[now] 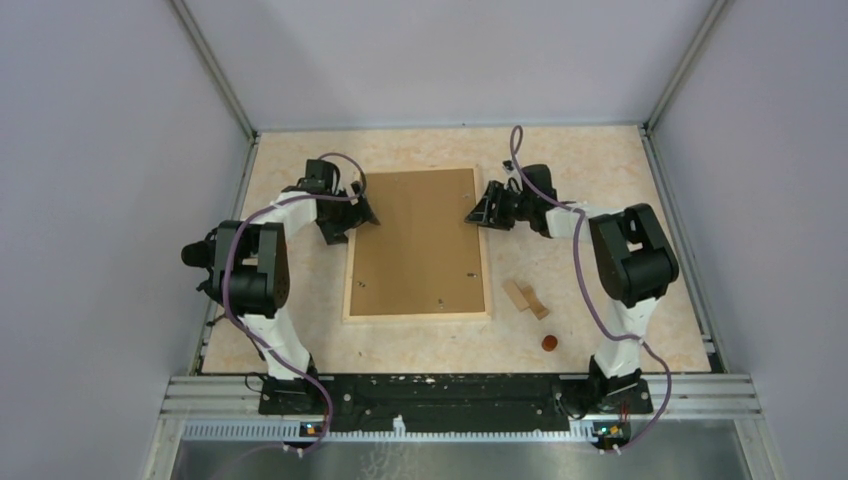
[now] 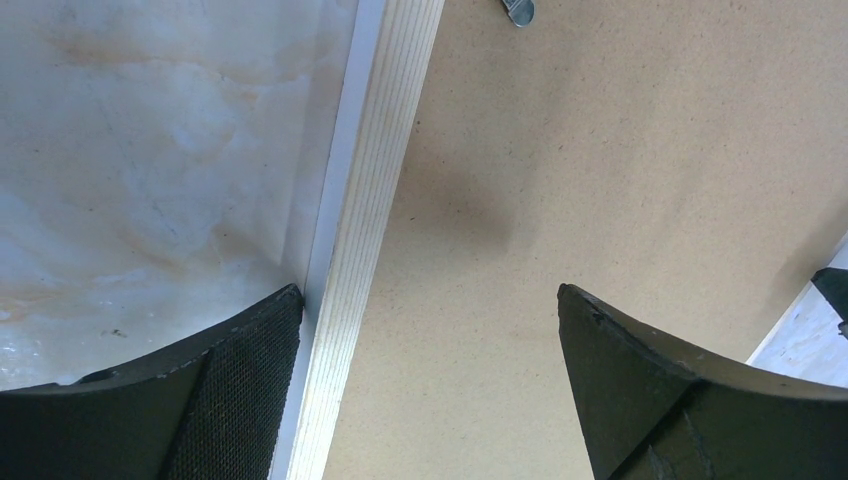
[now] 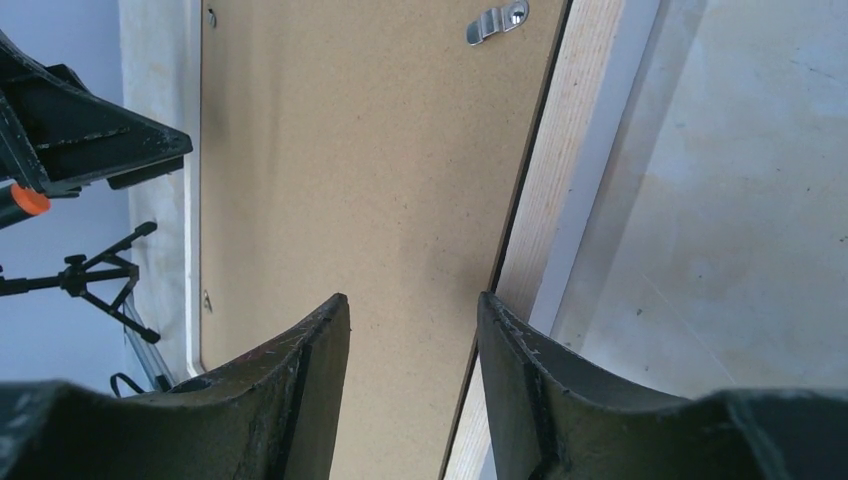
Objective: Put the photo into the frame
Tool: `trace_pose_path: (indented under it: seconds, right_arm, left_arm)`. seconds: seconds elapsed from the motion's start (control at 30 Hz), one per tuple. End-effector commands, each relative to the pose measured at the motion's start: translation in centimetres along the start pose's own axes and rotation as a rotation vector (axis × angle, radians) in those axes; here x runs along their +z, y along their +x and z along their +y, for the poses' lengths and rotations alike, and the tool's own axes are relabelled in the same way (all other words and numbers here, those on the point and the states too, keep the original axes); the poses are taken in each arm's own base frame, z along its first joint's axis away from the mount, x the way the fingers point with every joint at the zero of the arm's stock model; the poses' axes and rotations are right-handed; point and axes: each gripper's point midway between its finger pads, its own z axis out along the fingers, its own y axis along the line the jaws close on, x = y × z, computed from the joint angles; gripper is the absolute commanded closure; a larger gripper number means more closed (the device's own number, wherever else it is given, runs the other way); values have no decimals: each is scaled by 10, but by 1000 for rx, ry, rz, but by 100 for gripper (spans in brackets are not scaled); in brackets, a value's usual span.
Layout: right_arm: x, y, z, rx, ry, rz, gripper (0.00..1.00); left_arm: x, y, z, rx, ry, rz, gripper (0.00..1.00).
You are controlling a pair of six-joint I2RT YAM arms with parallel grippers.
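Lying brown back up inside the frame (image 1: 415, 316), the photo (image 1: 420, 240) sits beneath the left tool (image 2: 428, 300), spread wide astride the frame's edge, and the right tool (image 3: 412, 300), narrower, gripping nothing.

Same build on both sides: left arm (image 1: 268, 268) and right arm (image 1: 632, 255), chunky black joint housings with smooth white links in between. Thin purple left cable (image 1: 229, 285) looping loosely along one, matching right cable (image 1: 581, 280) along the other. Flat black bases (image 1: 290, 392) at the near end. Grippers all black too. Up close, left gripper (image 2: 428, 290) fingers (image 2: 235, 400) curved like blades, matte, fine mesh texture on the inner pad. Right gripper (image 3: 412, 297) fingers (image 3: 300, 400) same curved shape but glossier, a bit scuffed and pale along the edges.
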Motion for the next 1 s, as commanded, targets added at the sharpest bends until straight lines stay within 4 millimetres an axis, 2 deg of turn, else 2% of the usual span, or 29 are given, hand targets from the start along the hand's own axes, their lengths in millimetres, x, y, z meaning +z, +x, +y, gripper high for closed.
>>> trace_pose_path:
  seconds: [0.0, 0.07, 0.1, 0.17, 0.3, 0.4, 0.47, 0.53, 0.63, 0.8, 0.9, 0.97]
  right_arm:
    - [10, -10, 22, -54, -56, -4, 51]
    - [4, -11, 5, -57, 102, 2, 47]
    - [-3, -6, -3, -61, 192, 22, 45]
    - [-22, -12, -14, -87, 332, 0, 39]
    - [-58, -22, -14, -158, 475, -25, 30]
    - [-69, -9, -1, -169, 429, 13, 29]
    - [-73, 7, 7, -163, 395, 44, 30]
    - [-74, 32, 10, -186, 389, 102, 30]
    - [-72, 62, 18, -255, 385, 180, 29]
    - [-72, 88, 15, -306, 445, 237, 28]
    - [-72, 99, 14, -350, 479, 260, 31]
    - [-72, 106, 14, -382, 487, 274, 34]
  left_arm:
    - [-3, 11, -27, 12, 109, 41, 2]
    - [-6, 6, -21, 11, 69, 17, 2]
    - [-8, 5, -18, 8, 47, 4, 2]
    - [-17, -6, -11, 1, -8, -53, 2]
    - [-47, -28, -12, 34, -84, -192, 2]
    - [-68, -30, -33, 129, -29, -255, 1]
    - [-74, -19, -61, 227, 77, -259, 2]
    - [-75, 1, -91, 313, 226, -229, 2]
    - [-70, 38, -125, 312, 450, -68, 2]
    - [-48, 78, -133, 233, 552, 120, 1]
    - [-39, 99, -136, 207, 572, 200, 1]
    - [-31, 107, -132, 167, 556, 237, 2]
